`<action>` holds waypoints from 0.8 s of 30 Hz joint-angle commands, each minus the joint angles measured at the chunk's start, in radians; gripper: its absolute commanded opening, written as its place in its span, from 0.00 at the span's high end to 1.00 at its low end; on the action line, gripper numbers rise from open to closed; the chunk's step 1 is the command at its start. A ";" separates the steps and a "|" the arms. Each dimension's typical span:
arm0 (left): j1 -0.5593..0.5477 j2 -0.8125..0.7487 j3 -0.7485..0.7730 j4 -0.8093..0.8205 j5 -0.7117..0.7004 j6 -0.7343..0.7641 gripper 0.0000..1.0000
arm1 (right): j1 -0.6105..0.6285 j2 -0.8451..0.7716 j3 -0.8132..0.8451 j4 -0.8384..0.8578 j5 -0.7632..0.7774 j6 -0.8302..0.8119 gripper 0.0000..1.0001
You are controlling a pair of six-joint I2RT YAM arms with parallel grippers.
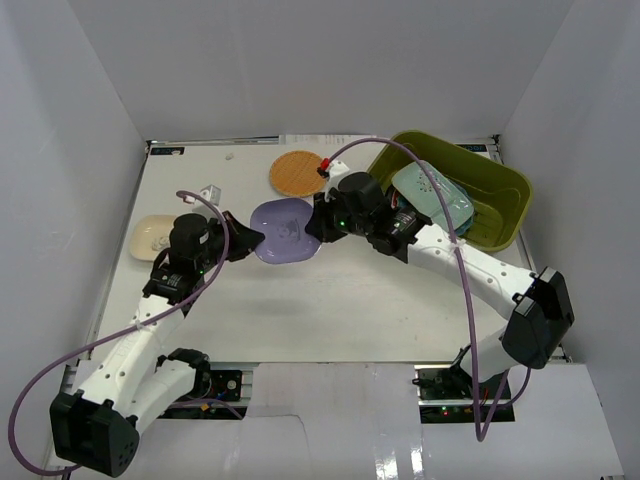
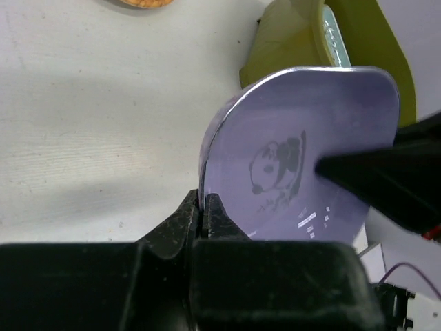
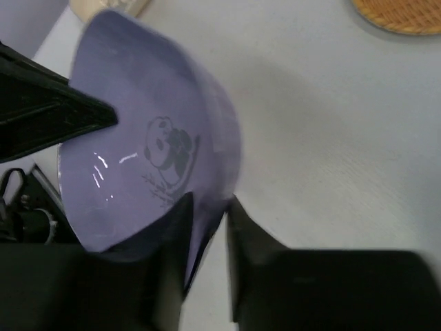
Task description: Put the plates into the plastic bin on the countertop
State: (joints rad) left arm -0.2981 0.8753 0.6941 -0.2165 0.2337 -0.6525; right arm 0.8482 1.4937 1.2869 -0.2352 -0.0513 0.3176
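It's a two-handed hold at the centre of the top view: the left gripper (image 1: pixel 248 240) is clenched on the left rim of the lavender plate (image 1: pixel 285 231), its fingers (image 2: pixel 207 210) pinching the edge tight. The right gripper (image 1: pixel 318 222) clamps the opposite rim, one finger inside the dish and one outside. The plate hangs tilted over the countertop (image 1: pixel 330 310), panda print showing, while the plastic bin (image 1: pixel 495 200) sits at upper right with a mint plate (image 1: pixel 432 197) inside, an orange woven mat (image 1: pixel 298 173) lies just beyond, and a cream plate (image 1: pixel 158 237) lies far left.
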 commanded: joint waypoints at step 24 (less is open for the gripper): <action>-0.006 -0.234 -0.062 -0.202 0.102 0.240 0.02 | -0.910 -0.110 -0.152 0.062 0.139 0.123 0.92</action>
State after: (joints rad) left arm -0.3050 0.6445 0.6300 -0.4091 0.3679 -0.4244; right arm -0.0387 1.3685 1.1572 -0.2283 0.1497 0.4007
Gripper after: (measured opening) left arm 0.978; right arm 0.127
